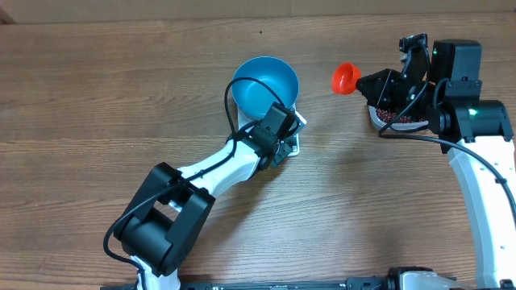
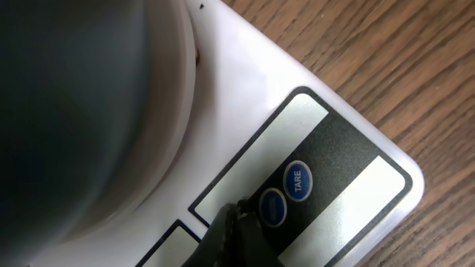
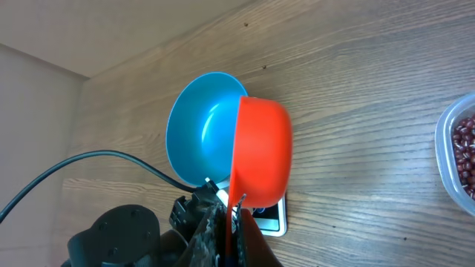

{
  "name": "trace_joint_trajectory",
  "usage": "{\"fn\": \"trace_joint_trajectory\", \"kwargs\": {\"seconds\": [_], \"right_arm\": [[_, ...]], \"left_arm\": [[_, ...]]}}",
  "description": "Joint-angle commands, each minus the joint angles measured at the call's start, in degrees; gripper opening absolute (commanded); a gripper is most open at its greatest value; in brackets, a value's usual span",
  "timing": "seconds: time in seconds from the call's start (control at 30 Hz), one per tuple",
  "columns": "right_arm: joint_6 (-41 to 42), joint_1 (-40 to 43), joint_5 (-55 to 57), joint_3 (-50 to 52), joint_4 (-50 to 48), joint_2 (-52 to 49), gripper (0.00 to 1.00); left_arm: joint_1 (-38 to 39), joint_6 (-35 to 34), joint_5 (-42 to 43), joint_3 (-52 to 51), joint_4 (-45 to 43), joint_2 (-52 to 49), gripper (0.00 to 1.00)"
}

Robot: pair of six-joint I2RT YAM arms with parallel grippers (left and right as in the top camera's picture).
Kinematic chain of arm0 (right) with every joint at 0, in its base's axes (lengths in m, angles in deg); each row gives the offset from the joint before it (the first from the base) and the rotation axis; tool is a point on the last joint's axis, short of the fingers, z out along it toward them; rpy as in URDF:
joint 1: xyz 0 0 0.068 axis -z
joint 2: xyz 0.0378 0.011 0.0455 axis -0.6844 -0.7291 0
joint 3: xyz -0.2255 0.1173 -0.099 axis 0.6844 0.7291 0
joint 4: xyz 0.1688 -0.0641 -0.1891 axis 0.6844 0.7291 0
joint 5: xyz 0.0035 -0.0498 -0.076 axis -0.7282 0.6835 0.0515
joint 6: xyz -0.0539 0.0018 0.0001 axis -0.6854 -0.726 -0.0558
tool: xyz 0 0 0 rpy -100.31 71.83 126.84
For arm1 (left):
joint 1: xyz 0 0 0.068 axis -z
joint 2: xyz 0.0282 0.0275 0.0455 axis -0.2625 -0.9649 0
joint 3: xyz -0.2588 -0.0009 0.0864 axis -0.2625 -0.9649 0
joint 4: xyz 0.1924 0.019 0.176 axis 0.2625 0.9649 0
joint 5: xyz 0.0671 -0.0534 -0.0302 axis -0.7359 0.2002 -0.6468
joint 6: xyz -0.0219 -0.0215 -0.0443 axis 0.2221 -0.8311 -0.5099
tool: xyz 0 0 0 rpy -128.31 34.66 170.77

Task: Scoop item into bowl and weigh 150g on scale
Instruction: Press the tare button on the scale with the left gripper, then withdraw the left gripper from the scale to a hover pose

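1. At centre, the bowl (image 1: 266, 84) sits on the scale (image 2: 245, 89); the beans (image 3: 464, 148) lie in a tub (image 3: 441, 156), right.
2. Left gripper (image 2: 239, 219): closed, empty, tip at the buttons (image 2: 297, 180).
3. Right gripper (image 3: 226, 222): clamped on the scoop (image 3: 260, 152), between tub and bowl.
4. Risk: left tip pressure may skew the reading; a low scoop may clip the bowl rim.
5. Open table near and far.

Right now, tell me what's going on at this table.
The left gripper, shut, has its tip at the scale's button panel, beside the TARE button. The blue bowl sits on the scale, with no beans showing in it. The right gripper holds an orange scoop in the air between the bowl and the tub of beans.
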Motion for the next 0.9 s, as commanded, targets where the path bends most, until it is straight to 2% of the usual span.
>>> {"fn": "trace_joint_trajectory", "kwargs": {"seconds": [0.0, 0.33, 0.5, 0.67, 0.87], "right_arm": [[-0.5, 0.1, 0.1, -0.4, 0.0, 0.2, 0.04], [-0.5, 0.1, 0.1, -0.4, 0.0, 0.2, 0.04], [-0.4, 0.1, 0.1, -0.4, 0.2, 0.2, 0.04], [-0.4, 0.1, -0.3, -0.4, 1.2, 0.2, 0.04], [-0.2, 0.1, -0.3, -0.4, 2.6, 0.2, 0.04]], "left_arm": [[-0.1, 2.6, 4.6, -2.8, 0.2, -3.0, 0.04], [-0.1, 2.6, 4.0, -2.5, 1.4, 0.0, 0.04], [-0.1, 2.2, 4.1, -1.2, 4.7, 7.7, 0.04], [-0.1, -1.3, 7.1, -1.2, 8.3, 17.5, 0.04], [-0.1, -1.5, 10.7, -1.2, 8.4, 24.3, 0.04]]}}
